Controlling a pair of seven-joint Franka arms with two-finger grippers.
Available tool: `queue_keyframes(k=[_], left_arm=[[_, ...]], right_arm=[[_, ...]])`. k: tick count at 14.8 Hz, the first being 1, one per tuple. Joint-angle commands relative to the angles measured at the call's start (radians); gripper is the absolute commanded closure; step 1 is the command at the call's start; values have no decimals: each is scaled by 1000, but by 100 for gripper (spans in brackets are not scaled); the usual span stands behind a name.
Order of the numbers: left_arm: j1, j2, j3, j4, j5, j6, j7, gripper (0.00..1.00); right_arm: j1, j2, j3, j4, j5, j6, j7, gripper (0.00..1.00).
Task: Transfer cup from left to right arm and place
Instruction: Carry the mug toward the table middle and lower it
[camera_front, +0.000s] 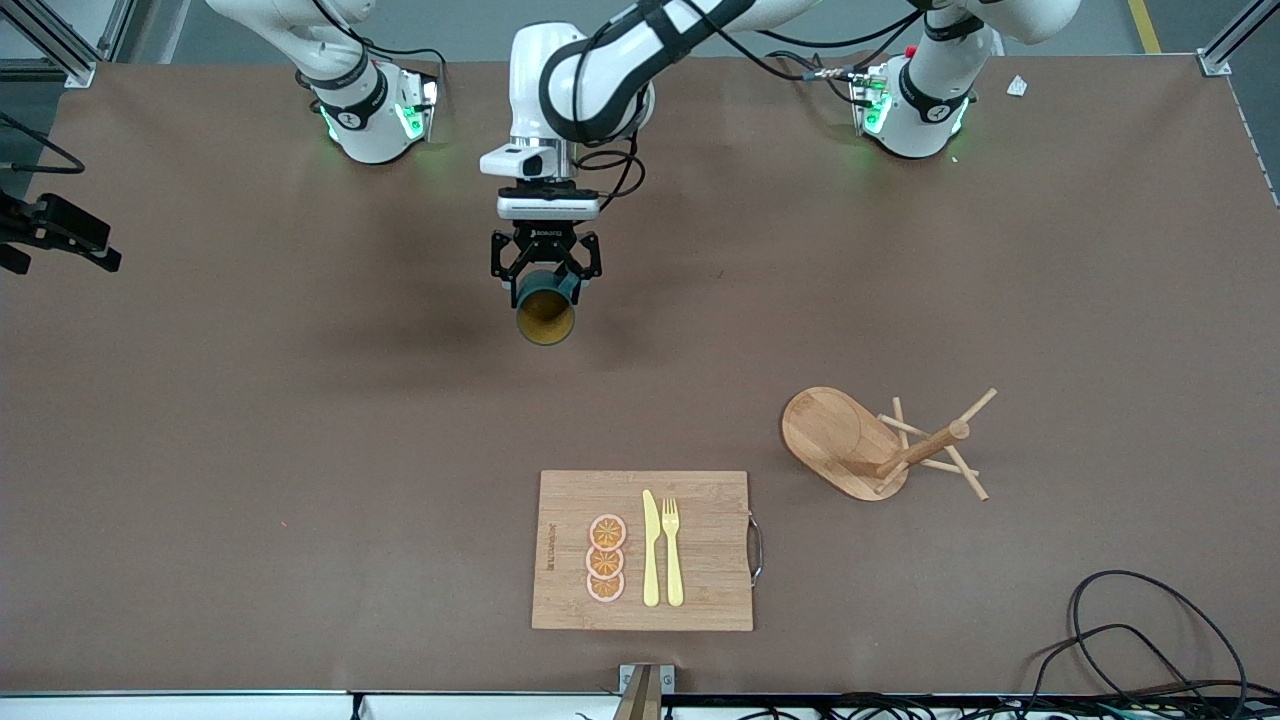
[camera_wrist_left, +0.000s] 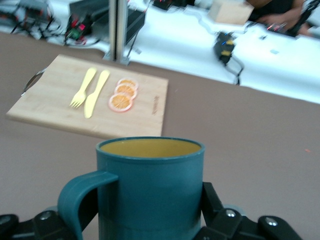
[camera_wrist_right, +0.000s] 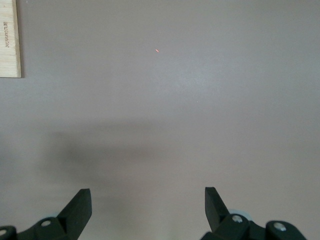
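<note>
Right now the left gripper (camera_front: 546, 285) hangs over the bare middle of the brown counter (camera_front: 300, 450), and its jaws are clamped on the cup (camera_front: 546, 312). The dark teal cup juts out past the jaw tips, held by its lower body with 1 jaw on each side. Its yellowish-tan mouth is turned toward the front camera. In the left wrist view the handle (camera_wrist_left: 82, 197) sticks out sideways, overlapping 1 jaw, and the rim sits level.

Out ahead of those jaws, nearer the front camera, lies a wooden cutting board (camera_front: 700, 600) flat on the counter. It carries 3 orange slices (camera_front: 606, 558) in a row, and beside them a yellow knife (camera_front: 651, 548) and a yellow fork (camera_front: 672, 550) side by side. A wooden rack (camera_front: 880, 445) sits toward the left arm's end of the counter, well apart from the cup, with its oval base turned toward the middle of the counter and its pegged post pointing away from it.

The right gripper (camera_wrist_right: 147, 197) waits with its jaws wide apart, holding nothing. Below them is plain counter, and 1 edge of the board shows off to the side.
</note>
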Motion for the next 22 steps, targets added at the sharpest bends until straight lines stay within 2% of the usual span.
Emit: queue_keyframes(k=[1, 4, 8, 12, 14, 22], left_arm=[[-43, 50, 14, 14, 147, -41, -79, 57], [-65, 108, 14, 11, 299, -92, -158, 57], [-91, 231, 13, 11, 506, -241, -247, 57], [-120, 342, 16, 17, 633, -351, -341, 57], [-123, 368, 16, 16, 664, -374, -366, 57], [-164, 414, 16, 13, 667, -436, -379, 54]], right_arm=[[-16, 9, 9, 15, 3, -6, -14, 0], [-16, 9, 9, 15, 3, -5, -14, 0], [-16, 9, 9, 15, 3, -5, -14, 0], [-17, 9, 9, 15, 3, -5, -15, 0], [-17, 11, 9, 15, 3, -3, -15, 0], [-16, 9, 9, 17, 3, -3, -14, 0]])
